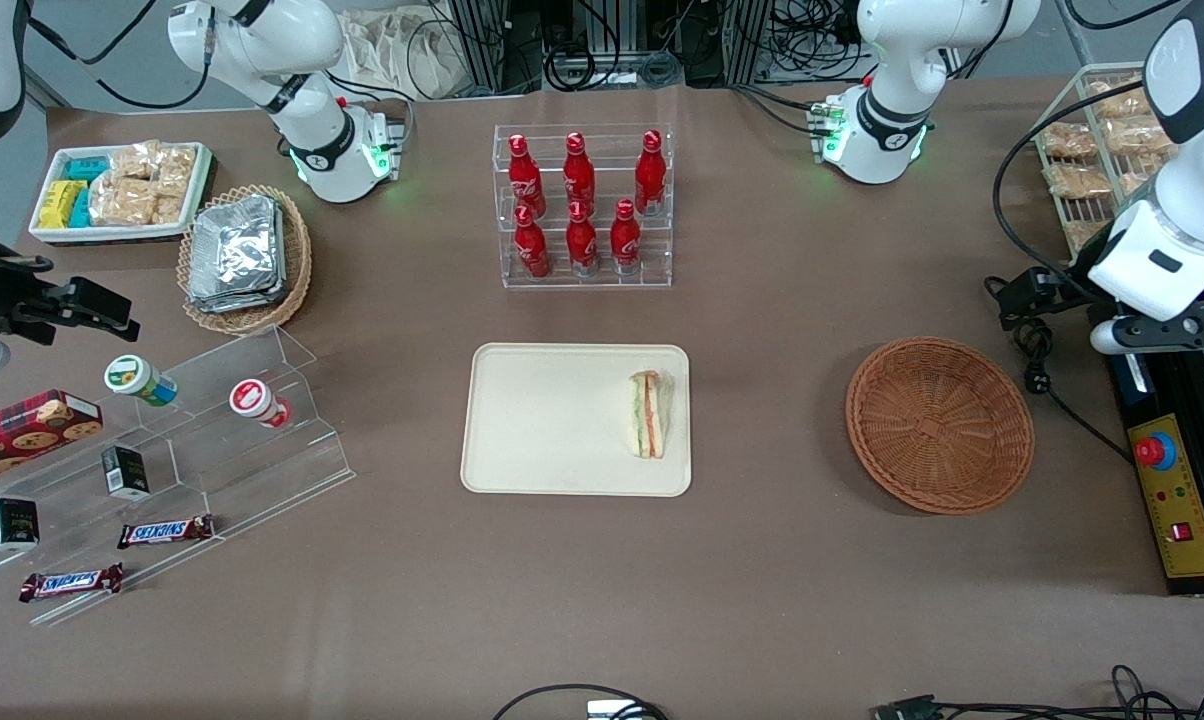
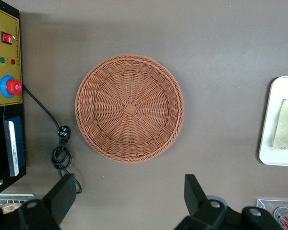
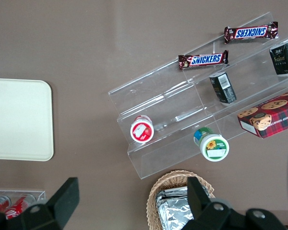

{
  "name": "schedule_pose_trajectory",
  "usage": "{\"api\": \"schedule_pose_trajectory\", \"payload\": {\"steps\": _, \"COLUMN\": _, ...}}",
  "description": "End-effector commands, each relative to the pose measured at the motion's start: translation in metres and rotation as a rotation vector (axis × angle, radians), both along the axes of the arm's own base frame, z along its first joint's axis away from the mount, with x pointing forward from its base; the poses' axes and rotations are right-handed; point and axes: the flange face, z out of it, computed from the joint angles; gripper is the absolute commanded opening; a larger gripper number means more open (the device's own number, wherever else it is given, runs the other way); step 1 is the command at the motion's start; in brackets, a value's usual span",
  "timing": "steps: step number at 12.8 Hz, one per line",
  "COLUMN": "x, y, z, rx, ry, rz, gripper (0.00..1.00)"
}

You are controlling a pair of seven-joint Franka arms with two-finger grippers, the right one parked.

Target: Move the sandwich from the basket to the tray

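The sandwich (image 1: 648, 414) lies on the tray (image 1: 552, 420), close to the tray's short edge that faces the basket (image 1: 940, 425). It is a white-bread wedge with green and orange-pink layers. The reddish-brown wicker basket holds nothing. In the left wrist view the basket (image 2: 129, 108) sits on the table below the camera, and the sandwich (image 2: 285, 132) and a strip of the tray (image 2: 273, 153) show at the frame's edge. My gripper (image 2: 128, 196) hangs open and empty, high above bare table beside the basket, toward the working arm's end. Nothing is between its fingers (image 2: 62, 191).
A clear rack of red bottles (image 1: 584, 205) stands farther from the front camera than the tray. A control box with a red button (image 1: 1167, 500) and a black cable (image 1: 1042, 370) lie beside the basket. A stepped acrylic shelf (image 1: 192, 440), foil-packet basket (image 1: 245, 258) and white bin (image 1: 117, 190) lie toward the parked arm's end.
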Motion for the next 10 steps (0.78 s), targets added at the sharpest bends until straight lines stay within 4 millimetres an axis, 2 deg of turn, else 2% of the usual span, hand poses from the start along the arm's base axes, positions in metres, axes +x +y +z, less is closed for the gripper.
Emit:
{"api": "schedule_pose_trajectory", "payload": {"steps": 1, "x": -0.0036, "y": -0.0014, "z": -0.0022, "rx": -0.004, "ry": 0.009, "rz": -0.009, "gripper": 1.00}}
{"api": "schedule_pose_trajectory", "payload": {"steps": 10, "x": -0.0060, "y": 0.0040, "z": -0.0020, "rx": -0.002, "ry": 0.029, "rz": -0.002, "gripper": 1.00}}
